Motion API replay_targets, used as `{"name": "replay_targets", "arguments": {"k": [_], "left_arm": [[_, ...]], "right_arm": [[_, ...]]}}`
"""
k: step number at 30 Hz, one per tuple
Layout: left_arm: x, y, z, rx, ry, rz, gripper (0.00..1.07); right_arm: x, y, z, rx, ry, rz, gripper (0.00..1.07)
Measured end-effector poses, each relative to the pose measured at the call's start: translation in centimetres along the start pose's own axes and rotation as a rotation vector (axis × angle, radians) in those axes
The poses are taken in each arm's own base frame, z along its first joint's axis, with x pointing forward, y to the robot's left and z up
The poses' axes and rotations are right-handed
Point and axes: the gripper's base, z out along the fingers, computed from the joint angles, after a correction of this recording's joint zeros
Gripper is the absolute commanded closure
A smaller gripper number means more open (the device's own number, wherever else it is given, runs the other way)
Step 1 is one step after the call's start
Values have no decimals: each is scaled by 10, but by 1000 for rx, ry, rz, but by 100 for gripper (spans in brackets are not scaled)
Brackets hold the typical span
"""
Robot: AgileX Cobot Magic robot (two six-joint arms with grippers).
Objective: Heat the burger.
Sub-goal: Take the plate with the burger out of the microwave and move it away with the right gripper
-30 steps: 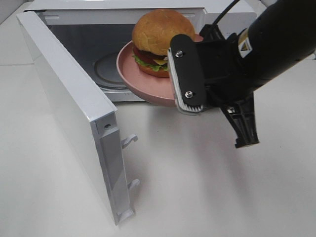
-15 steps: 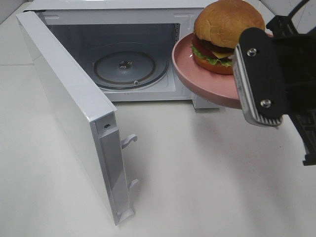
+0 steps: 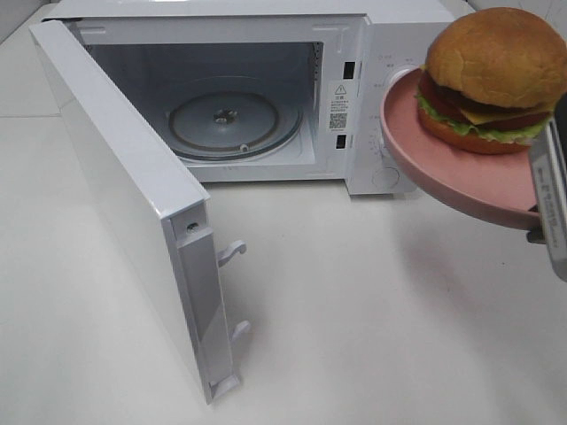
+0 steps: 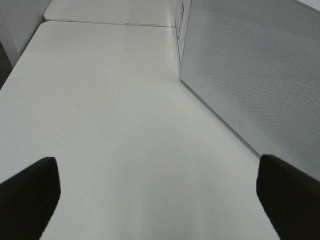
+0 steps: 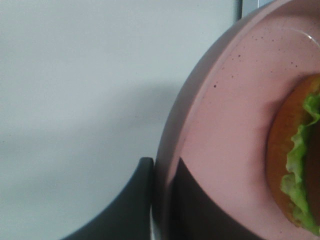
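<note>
Overhead view: burger rides pink plate at 2 o'clock, held aloft beside microwave; door swung open, turntable bare inside. Risk: plate looks tilted, so burger may slide off.
Left wrist view: left gripper spread wide, holding nothing.
Right wrist view: right gripper pinched on plate rim.

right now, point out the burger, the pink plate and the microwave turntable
burger [image 3: 496,53], exterior high view, top of the bun
pink plate [image 3: 461,177], exterior high view, bare inner surface
microwave turntable [image 3: 232,124], exterior high view, glass surface
</note>
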Motion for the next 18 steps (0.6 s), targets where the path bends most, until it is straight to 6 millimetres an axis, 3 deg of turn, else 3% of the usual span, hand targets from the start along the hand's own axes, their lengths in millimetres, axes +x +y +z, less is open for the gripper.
{"name": "replay_targets", "arguments": {"k": [10, 18], "left_arm": [[0, 0, 0, 0, 0, 0, 7], [0, 0, 0, 0, 0, 0, 7]], "right_arm": [[27, 25, -6, 39, 73, 66, 107], [42, 45, 8, -5, 188, 182, 107]]}}
